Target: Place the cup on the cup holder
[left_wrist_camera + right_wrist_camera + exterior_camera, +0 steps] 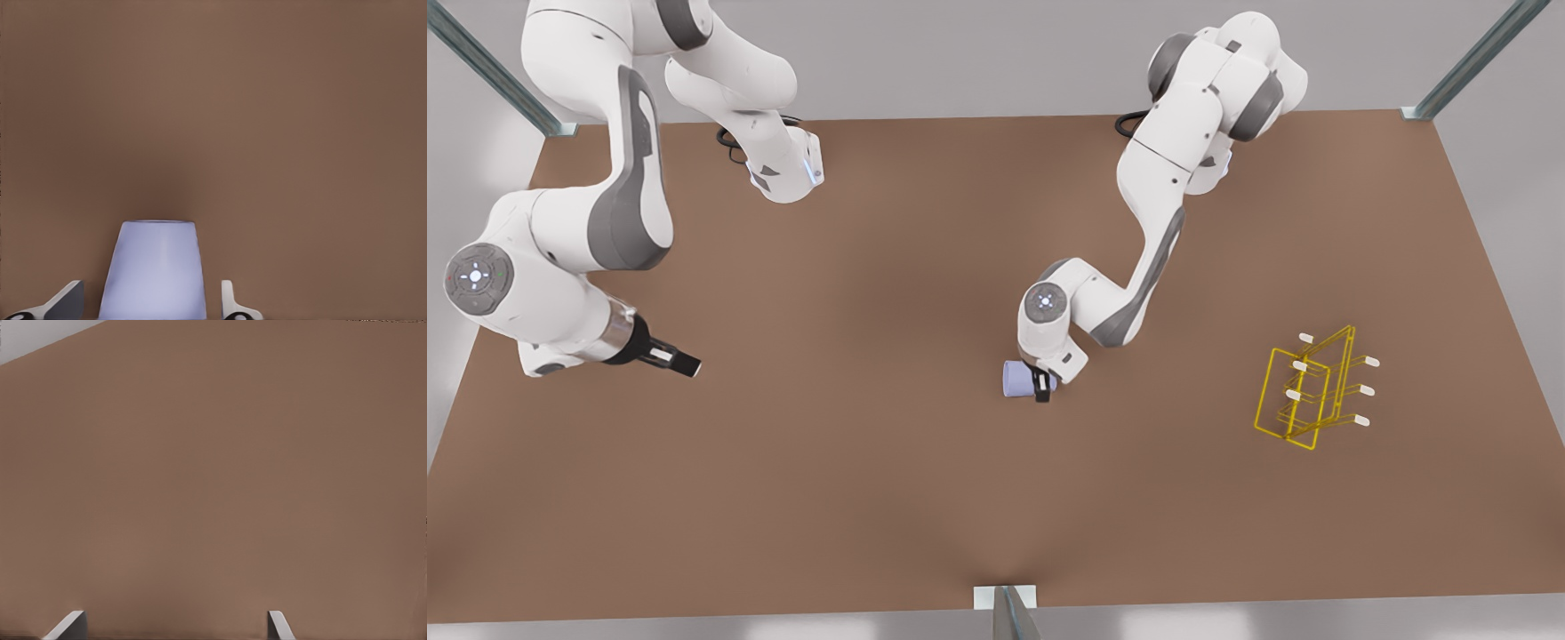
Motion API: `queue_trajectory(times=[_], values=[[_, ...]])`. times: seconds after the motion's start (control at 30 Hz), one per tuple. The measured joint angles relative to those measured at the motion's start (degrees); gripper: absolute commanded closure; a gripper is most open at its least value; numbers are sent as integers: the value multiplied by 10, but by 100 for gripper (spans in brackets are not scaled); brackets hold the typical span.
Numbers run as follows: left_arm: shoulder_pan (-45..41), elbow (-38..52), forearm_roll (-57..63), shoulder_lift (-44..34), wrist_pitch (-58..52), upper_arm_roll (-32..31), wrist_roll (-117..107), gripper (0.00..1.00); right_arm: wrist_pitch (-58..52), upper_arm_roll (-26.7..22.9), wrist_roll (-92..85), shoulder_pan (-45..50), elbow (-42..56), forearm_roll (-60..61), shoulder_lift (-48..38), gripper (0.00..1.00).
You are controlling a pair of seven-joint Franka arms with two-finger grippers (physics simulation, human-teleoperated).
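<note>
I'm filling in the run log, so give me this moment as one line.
left gripper: fingers straddle cup, gaps both sides | cup: lying on table | right gripper: open, waiting | cup holder: no cup on it

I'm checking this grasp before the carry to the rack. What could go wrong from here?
1. The left gripper straddles the cup, but its fingers show gaps either side in the left wrist view; lifting now may leave it behind.
2. The cup lies on its side, so closing could roll it.
3. The cup holder is thin wire with pegs; a misaligned cup could tip it.

The right gripper waits, open.
</note>
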Motion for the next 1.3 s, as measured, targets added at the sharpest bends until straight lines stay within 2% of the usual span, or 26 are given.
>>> queue_trajectory(times=[0.53,1.3], values=[[0,13,1,20,22,-2,-44,0,-4,-3,-157,-2,6,-8,10,0],[-9,15,-2,49,63,-2,-66,0,-13,1,-234,-2,23,-9,12,0]])
